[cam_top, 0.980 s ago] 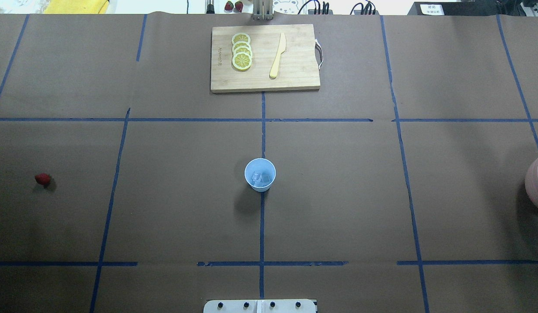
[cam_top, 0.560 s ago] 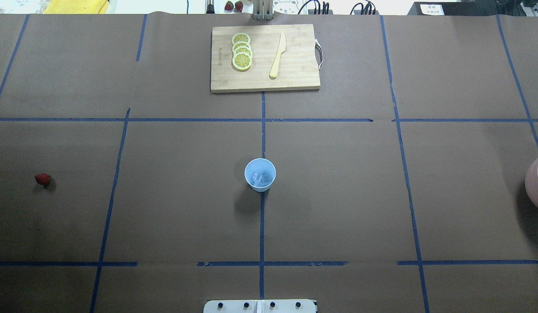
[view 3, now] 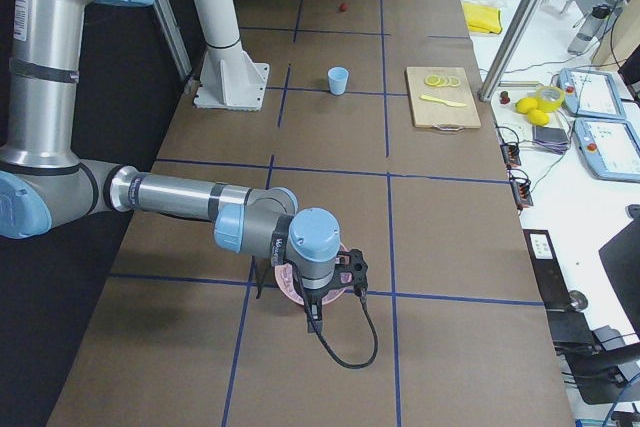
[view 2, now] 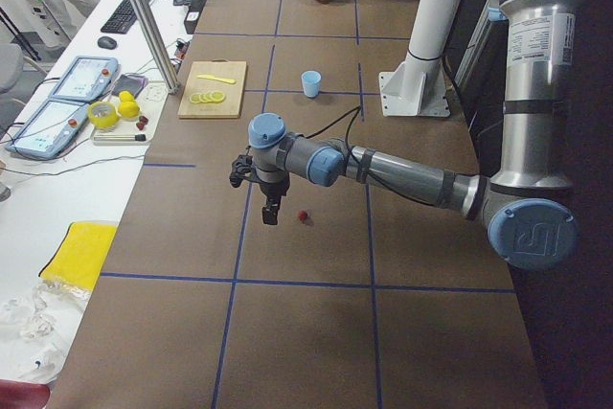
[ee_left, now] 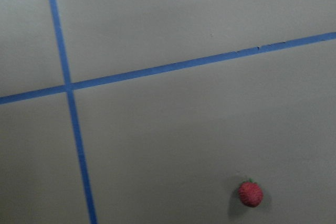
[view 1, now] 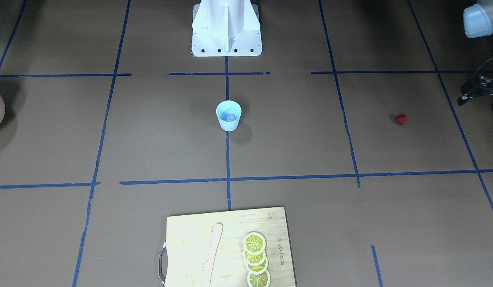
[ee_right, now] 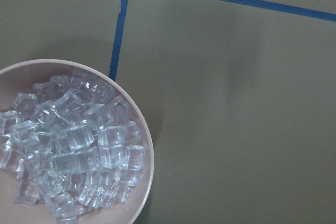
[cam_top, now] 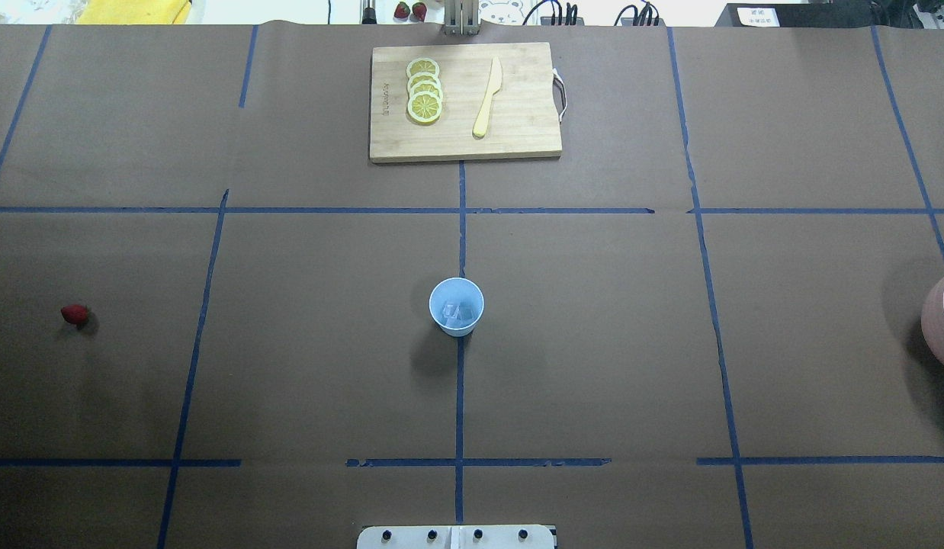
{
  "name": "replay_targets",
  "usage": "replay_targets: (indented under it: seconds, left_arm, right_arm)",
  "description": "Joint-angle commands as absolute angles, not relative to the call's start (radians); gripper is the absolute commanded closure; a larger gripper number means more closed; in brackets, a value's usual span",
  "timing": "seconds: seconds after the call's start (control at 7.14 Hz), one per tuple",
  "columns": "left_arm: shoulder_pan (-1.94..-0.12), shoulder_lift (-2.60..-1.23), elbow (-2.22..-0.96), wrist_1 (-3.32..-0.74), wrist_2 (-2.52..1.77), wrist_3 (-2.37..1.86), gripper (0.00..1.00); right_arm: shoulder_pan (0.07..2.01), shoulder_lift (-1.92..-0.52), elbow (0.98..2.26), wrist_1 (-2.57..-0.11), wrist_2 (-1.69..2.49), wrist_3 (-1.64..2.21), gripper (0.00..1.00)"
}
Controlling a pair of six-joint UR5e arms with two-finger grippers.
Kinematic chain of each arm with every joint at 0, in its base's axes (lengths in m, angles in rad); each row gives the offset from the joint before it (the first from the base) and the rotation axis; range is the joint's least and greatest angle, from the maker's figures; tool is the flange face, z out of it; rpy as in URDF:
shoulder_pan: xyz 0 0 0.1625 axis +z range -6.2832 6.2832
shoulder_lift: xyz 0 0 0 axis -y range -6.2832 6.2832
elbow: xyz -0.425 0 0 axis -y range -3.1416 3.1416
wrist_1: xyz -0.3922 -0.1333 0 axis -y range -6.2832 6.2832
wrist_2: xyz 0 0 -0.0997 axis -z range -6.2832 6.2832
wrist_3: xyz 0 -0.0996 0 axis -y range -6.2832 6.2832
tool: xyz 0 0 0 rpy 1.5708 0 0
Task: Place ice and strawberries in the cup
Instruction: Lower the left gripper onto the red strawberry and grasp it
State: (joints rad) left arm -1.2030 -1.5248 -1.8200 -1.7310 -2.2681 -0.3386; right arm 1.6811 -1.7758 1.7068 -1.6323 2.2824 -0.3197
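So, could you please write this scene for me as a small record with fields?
cup: light blue, upright, at the table's centre
ice: already inside the cup
strawberry: on the table, far to the robot's left, outside the cup
left gripper: above the table beside the strawberry; fingers unclear
right gripper: by the pink bowl; fingers unclear
pink bowl: at the robot's far right, holds loose cubes
cutting board: far side, carries lemon slices and knife

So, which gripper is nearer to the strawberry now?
The left. The left gripper hangs close by the strawberry, at the table's left end. The right gripper is at the opposite end, over the pink bowl of ice cubes.
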Motion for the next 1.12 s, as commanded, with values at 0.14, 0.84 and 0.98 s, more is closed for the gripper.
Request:
replay_targets:
  seconds: [0.14, 0.84, 0.98]
  left_arm:
    - [-1.033, -1.509, -1.715, -2.021, -2.215, -0.604, 0.00]
    - [-0.913, -1.509, -1.637, -2.149, -2.158, -0.689, 0.00]
    - [-0.913, -1.511, -1.638, -2.149, -2.161, -0.689, 0.00]
  right_arm:
    - [1.681, -1.778, 1.706, -1.628, 2.281, -0.319, 0.01]
    - [1.681, -1.781, 1.706, -1.626, 2.278, -0.321, 0.01]
    - [1.681, -1.781, 1.706, -1.626, 2.278, -0.321, 0.01]
